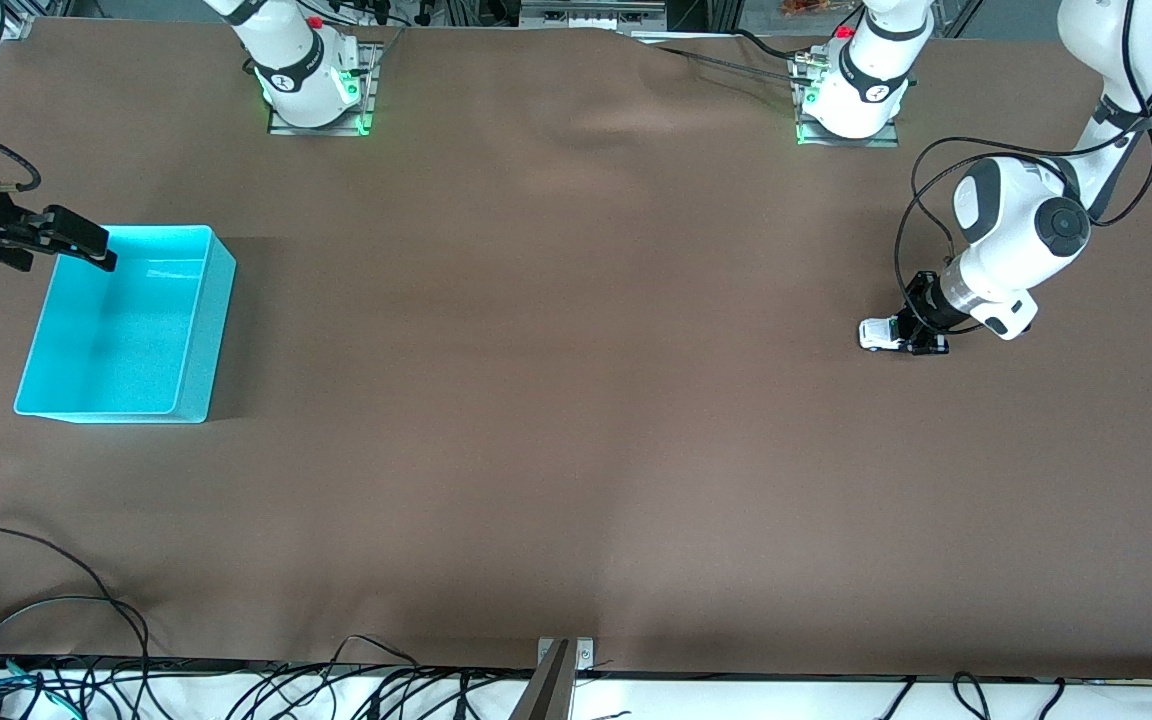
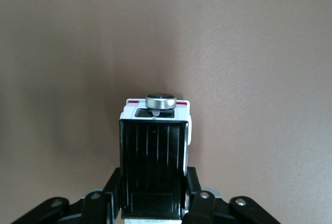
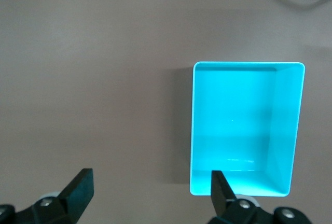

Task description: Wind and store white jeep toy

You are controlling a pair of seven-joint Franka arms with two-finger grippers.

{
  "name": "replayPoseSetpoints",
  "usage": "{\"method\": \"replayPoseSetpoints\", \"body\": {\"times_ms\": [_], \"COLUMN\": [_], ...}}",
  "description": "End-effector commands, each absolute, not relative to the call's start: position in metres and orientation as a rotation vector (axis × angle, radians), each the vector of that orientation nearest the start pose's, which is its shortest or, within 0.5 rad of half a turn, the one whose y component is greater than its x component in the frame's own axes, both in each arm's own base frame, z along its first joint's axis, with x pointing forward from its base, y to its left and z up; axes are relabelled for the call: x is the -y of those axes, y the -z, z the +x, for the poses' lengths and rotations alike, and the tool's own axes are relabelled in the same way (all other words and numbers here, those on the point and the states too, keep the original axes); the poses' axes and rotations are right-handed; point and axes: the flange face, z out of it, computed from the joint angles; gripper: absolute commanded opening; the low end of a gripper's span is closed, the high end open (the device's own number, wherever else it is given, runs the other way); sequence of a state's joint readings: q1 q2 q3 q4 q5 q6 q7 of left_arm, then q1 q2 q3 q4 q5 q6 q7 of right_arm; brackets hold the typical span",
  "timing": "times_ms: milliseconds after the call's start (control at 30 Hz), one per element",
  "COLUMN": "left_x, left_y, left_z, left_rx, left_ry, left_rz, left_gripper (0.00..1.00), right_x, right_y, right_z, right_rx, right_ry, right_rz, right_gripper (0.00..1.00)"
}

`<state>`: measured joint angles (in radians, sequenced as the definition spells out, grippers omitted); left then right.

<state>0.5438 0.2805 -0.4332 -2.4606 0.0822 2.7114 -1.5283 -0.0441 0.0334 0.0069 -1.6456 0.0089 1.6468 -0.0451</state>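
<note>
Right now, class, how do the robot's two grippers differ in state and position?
The left gripper is shut on the white jeep toy down at the table near the left arm's end; the right gripper is open and holds nothing. The left is low at the cloth; the right hangs over the turquoise bin's edge. Both have black fingers.

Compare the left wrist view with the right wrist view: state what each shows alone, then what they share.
Left wrist view only: the white jeep toy, black roof up, clamped between the left gripper fingers on the table.
Right wrist view only: the turquoise bin, nothing in it, with the right gripper open above the table beside it.
Both: the brown tabletop.
</note>
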Motion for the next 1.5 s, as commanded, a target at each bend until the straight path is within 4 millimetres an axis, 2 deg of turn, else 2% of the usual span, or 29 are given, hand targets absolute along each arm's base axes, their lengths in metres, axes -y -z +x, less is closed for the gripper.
{"method": "replayPoseSetpoints", "body": {"times_ms": [0,200,233,333,667,867,1000,1167,1467], "left_x": [-0.041,-0.02,-0.007,0.003,0.075,0.097,0.102,0.106,0.093], "left_y": [-0.211,-0.233,-0.236,-0.237,-0.224,-0.205,-0.196,-0.19,-0.178], "left_z": [0.487,0.499,0.5,0.501,0.492,0.485,0.484,0.483,0.483], "left_rx": [-2.151,-2.112,-2.12,-2.134,-2.227,-2.271,-2.306,-2.298,-2.303], "left_ry": [0.02,-0.031,-0.036,-0.035,0.01,0.064,0.076,0.089,0.087], "left_rz": [2.208,2.289,2.284,2.27,2.196,2.16,2.091,2.098,2.098], "left_gripper": [0.02,0.01,0.01,0.01,0.01,0.01,0.01,0.01,0.01], "right_x": [0.021,0.021,0.021,0.021,0.021,0.021,0.02,0.02,0.02], "right_y": [-0.583,-0.583,-0.583,-0.583,-0.583,-0.583,-0.584,-0.584,-0.584], "right_z": [0.57,0.57,0.57,0.57,0.57,0.57,0.57,0.57,0.57], "right_rx": [0.016,0.018,0.018,0.018,0.019,0.016,0.016,0.016,0.016], "right_ry": [-0.031,-0.031,-0.031,-0.031,-0.033,-0.033,-0.031,-0.031,-0.031], "right_rz": [-3.134,-3.134,-3.134,-3.134,-3.135,-3.135,-3.134,-3.134,-3.134], "right_gripper": [1.0,1.0,1.0,1.0,1.0,1.0,1.0,1.0,1.0]}}
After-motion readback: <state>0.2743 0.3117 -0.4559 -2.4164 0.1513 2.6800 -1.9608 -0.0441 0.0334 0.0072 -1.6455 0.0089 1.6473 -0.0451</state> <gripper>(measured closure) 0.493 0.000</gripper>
